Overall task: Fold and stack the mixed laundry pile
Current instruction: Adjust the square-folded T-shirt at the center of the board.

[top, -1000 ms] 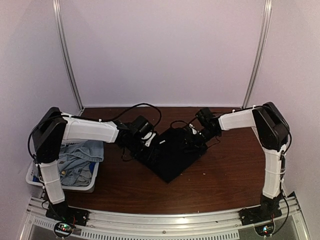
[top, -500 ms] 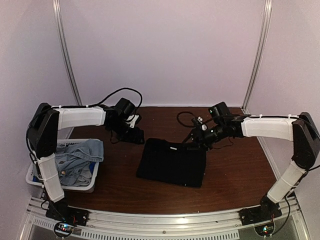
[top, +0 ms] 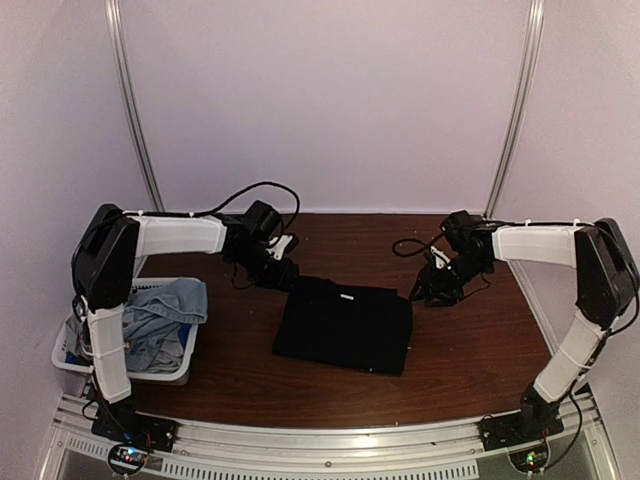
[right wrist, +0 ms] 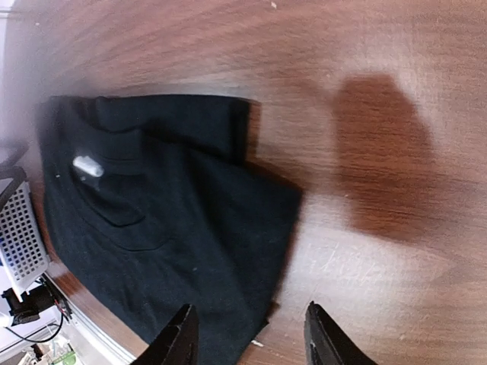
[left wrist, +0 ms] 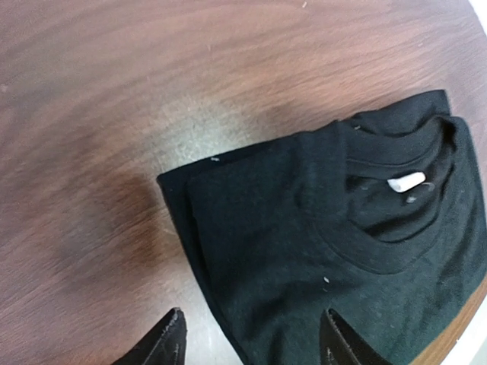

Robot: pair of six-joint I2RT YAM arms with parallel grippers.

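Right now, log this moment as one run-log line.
black shirt: folded, flat on table | left jaws: open, empty | right jaws: open, empty | denim piece: in basket

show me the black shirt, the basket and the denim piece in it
black shirt (top: 345, 328), top external view, middle of the folded panel
basket (top: 165, 372), top external view, its front wall
denim piece (top: 165, 310), top external view, its crumpled upper part

A dark brown wood-grain table (top: 470, 350) fills the middle. A white plastic slatted basket (top: 70, 357) sits at its near left corner. Behind stands a pale lilac wall (top: 330, 100) with two silver metal poles (top: 135, 110); a ribbed silver rail (top: 330, 440) runs along the near edge.
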